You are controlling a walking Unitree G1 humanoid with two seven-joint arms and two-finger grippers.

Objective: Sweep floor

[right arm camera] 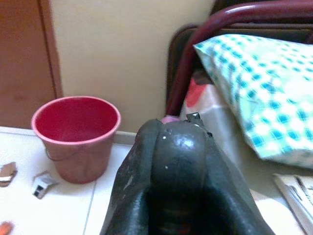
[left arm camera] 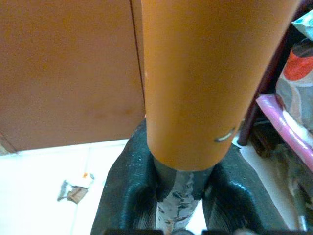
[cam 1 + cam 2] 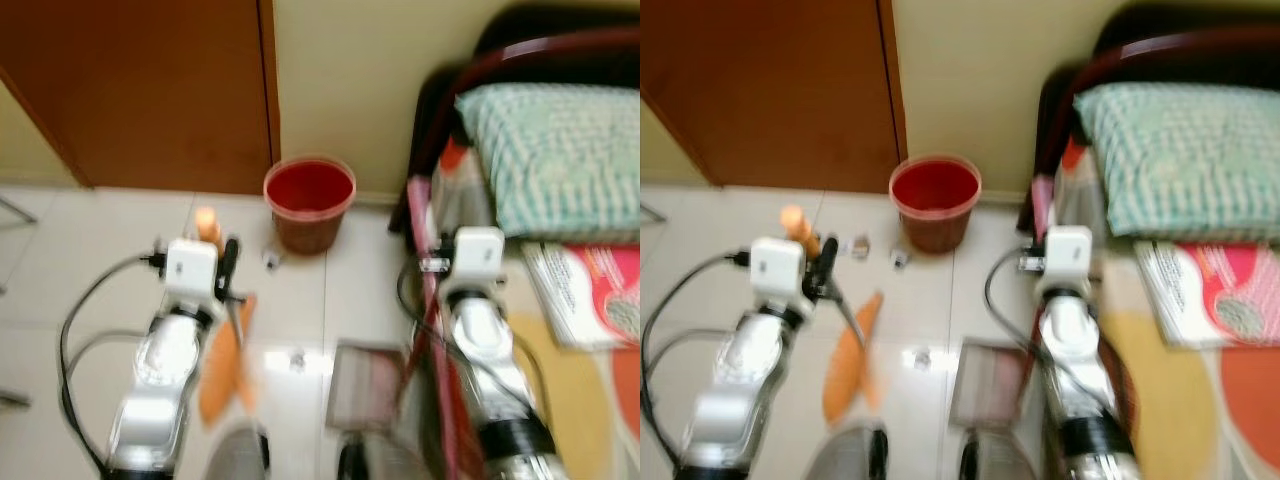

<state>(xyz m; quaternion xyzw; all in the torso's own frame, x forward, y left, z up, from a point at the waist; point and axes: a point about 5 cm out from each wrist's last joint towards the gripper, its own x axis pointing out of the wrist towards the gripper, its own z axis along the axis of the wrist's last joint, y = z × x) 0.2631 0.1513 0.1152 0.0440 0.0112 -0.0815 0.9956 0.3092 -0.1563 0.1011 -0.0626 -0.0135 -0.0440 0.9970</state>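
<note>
Orange broom handle [image 2: 205,83] clamped between left pincer [image 2: 178,196] fingers.

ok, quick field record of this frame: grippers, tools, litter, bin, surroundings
left gripper: shut on orange broom handle
right gripper: shut on a dark handle, seemingly the dustpan's
dustpan: on the floor between the arms
red bucket: upright on the tiles, by the wall, beside the brown door
litter: small scraps on the tiles near the bucket
bed: on the robot's right, checked pillow on it
image quality: head views blurred
</note>
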